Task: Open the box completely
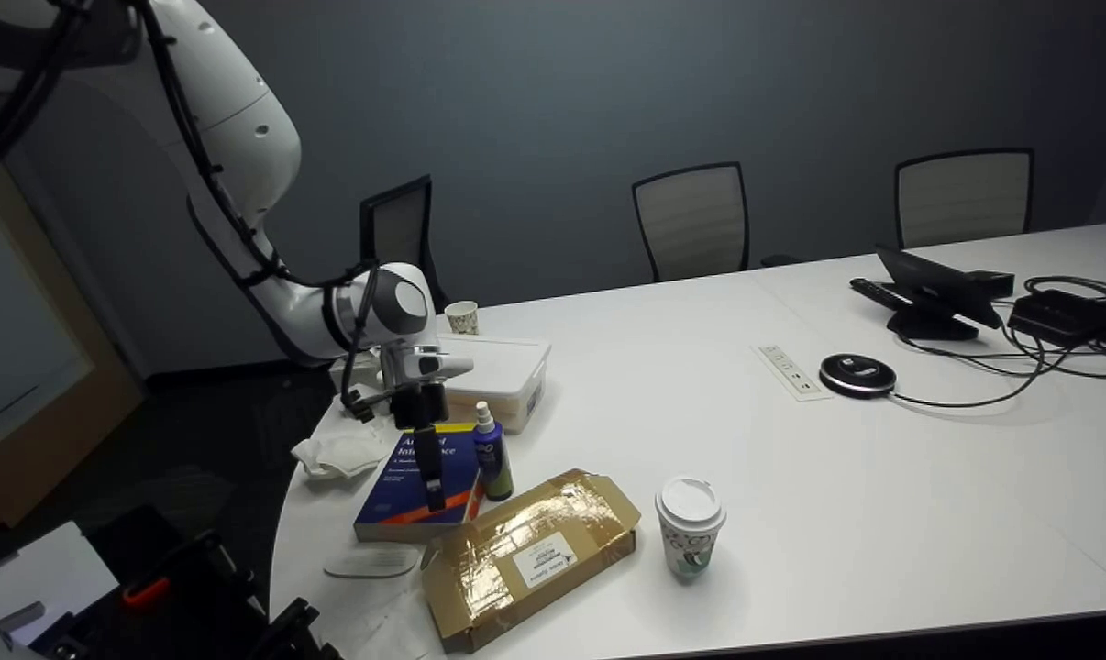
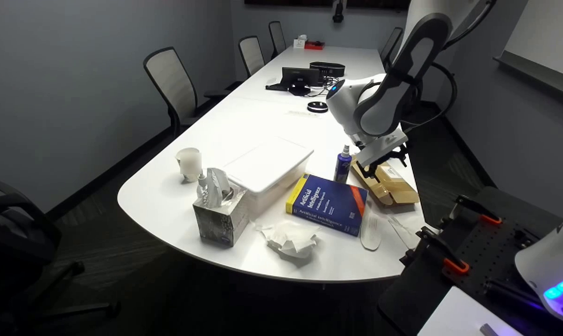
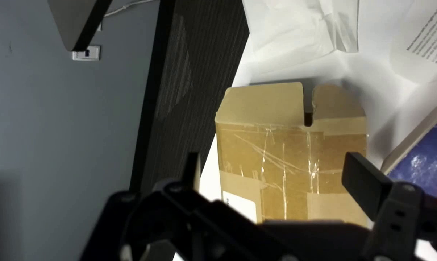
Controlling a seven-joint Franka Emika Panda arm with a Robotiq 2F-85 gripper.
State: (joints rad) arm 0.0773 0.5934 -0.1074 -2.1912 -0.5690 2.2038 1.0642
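My gripper [image 3: 271, 174] is spread wide with nothing between its jaws, and from the wrist I look down past it onto the box [image 3: 291, 156], which lies flat near the edge of the white table [image 1: 791, 513]. Shiny clear tape [image 3: 287, 166] runs over the cardboard, and two end flaps [image 3: 262, 103] jut out with a notch between them. The pale label [image 1: 546, 559] on top carries lines of small print, too blurred for me to read. Just beside the box lies a thick blue book [image 2: 328, 200]: I read "Artificial Intelligence" on cover and spine, with "A Modern Approach" smaller beneath the cover title. Next to the book, a white oblong piece [image 2: 371, 228] bears rows of dark print that I can't make out. A blue spray bottle [image 1: 492, 458] stands upright by the book, its lettering too small to read whole. Farther out, in an exterior view, a lidded, patterned paper cup [image 1: 689, 532] stands near the box; on the book's other side sit a white-lidded tub [image 2: 267, 163] and a tissue box [image 2: 223, 221].
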